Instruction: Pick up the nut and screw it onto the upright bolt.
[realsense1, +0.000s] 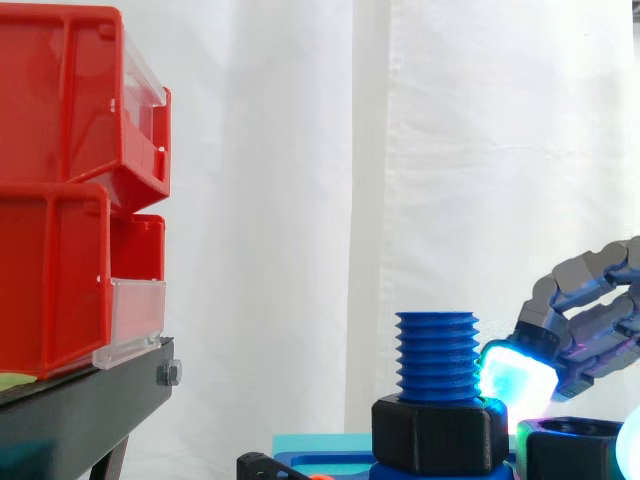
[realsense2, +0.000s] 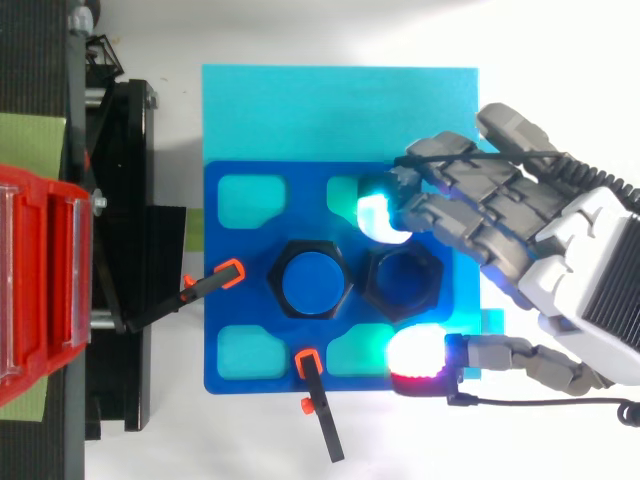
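A blue threaded bolt (realsense1: 437, 355) stands upright in a black hex collar (realsense2: 312, 280) at the middle of the blue base plate (realsense2: 235, 330). Just to its right the loose black nut (realsense2: 403, 283) lies flat on the plate, and it also shows at the lower right of the side view (realsense1: 570, 445). My hand (realsense2: 585, 275) reaches in from the right and is open. Its glowing fingertips (realsense2: 383, 215) sit beyond the nut and its thumb pad (realsense2: 420, 352) is on the near side. They straddle the nut with a gap on both sides. One lit fingertip (realsense1: 515, 375) hovers close beside the bolt's threads.
Stacked red bins (realsense1: 70, 190) sit on a black stand (realsense1: 80, 400) to the left. Two black clamps with orange tips (realsense2: 215, 280) (realsense2: 318, 400) hold the plate's left and front edges. A cyan sheet (realsense2: 330, 110) lies under the plate.
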